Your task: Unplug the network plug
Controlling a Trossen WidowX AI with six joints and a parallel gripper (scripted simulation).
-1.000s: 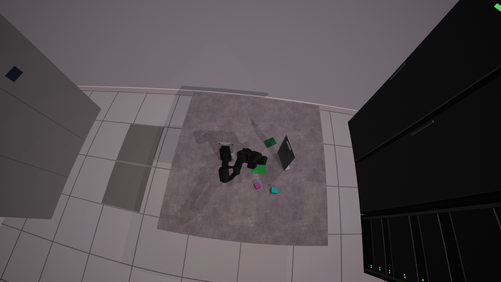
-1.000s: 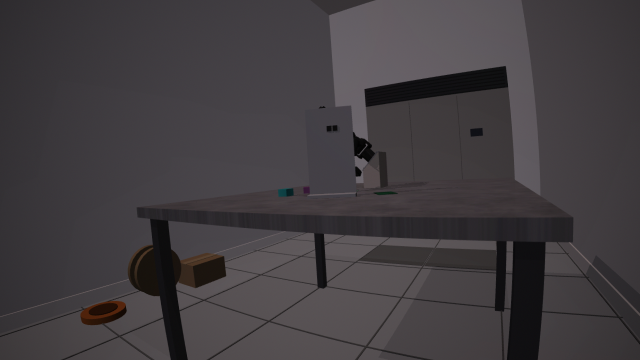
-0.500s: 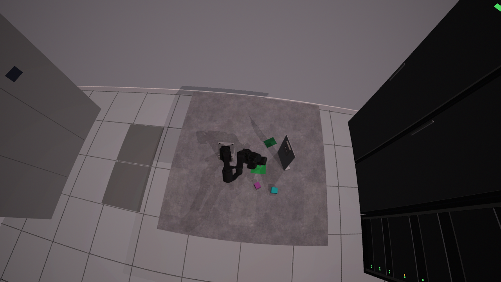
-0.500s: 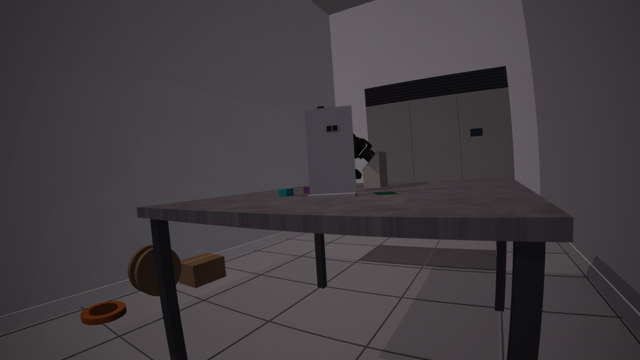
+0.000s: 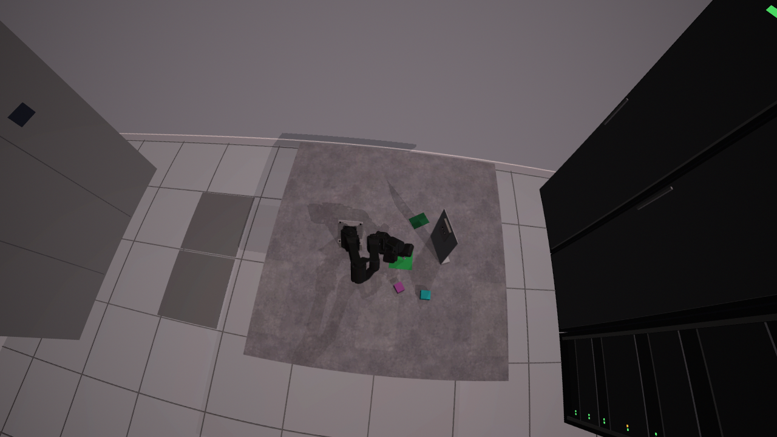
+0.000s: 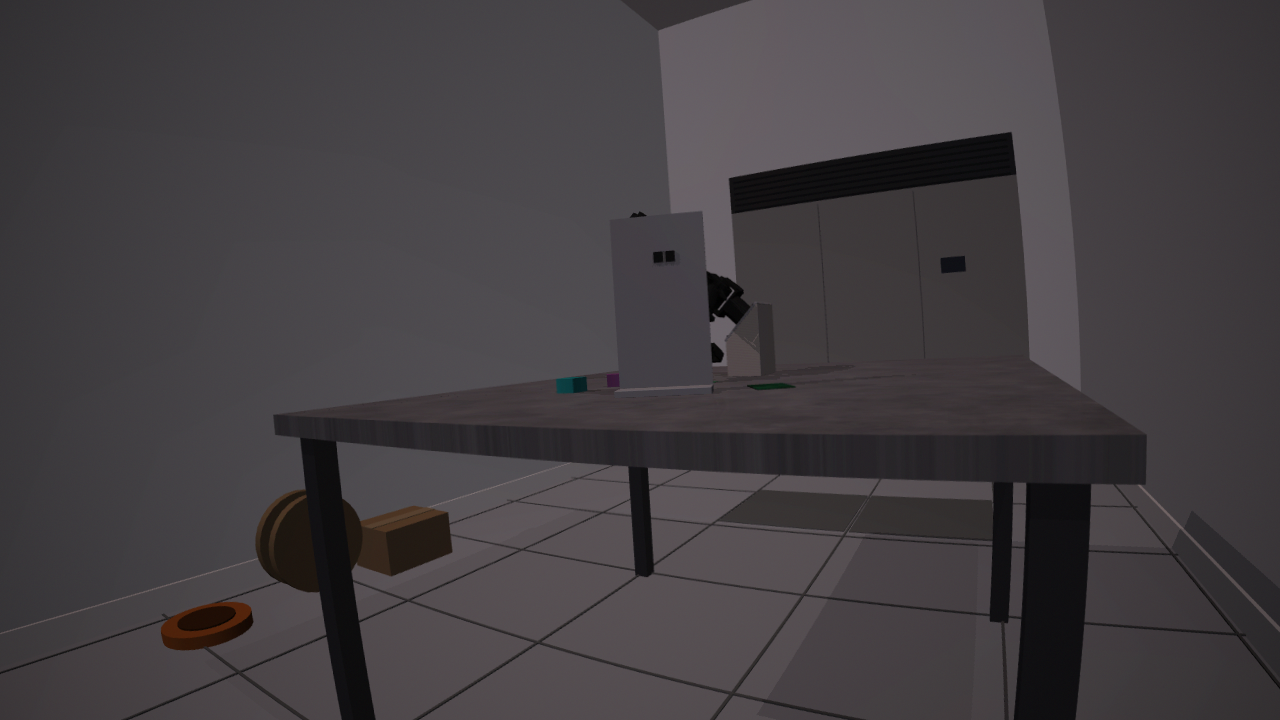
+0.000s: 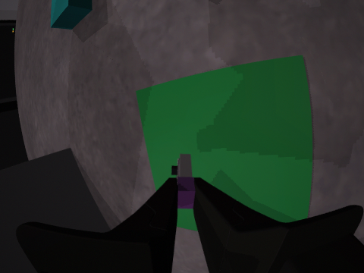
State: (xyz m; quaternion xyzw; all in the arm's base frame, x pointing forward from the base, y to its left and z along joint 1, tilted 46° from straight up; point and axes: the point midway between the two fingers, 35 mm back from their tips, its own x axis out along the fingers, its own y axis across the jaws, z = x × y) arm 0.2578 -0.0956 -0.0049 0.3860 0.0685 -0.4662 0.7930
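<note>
My gripper [image 7: 184, 185] is shut on the network plug [image 7: 185, 167], a small grey and purple piece pointing away from the fingers, with a small dark part at its left side. The plug is out of the socket and appears over the lower left part of the bright green marked square [image 5: 400, 266] [image 7: 174, 114] in the wrist view; its height above the table is hard to tell. The upright panel [image 5: 442, 241] [image 6: 662, 313] [image 7: 34, 189] stands to the right of the arm in the top view. In the exterior view the panel hides the plug.
A darker green patch [image 5: 419, 220] [image 6: 770, 385] lies on the table [image 5: 326, 337] [image 6: 805, 447] near the panel. A magenta block [image 5: 399, 286] [image 6: 613, 379] and a teal block [image 5: 424, 295] [image 6: 571, 385] [image 7: 62, 15] lie on the marked square's other side.
</note>
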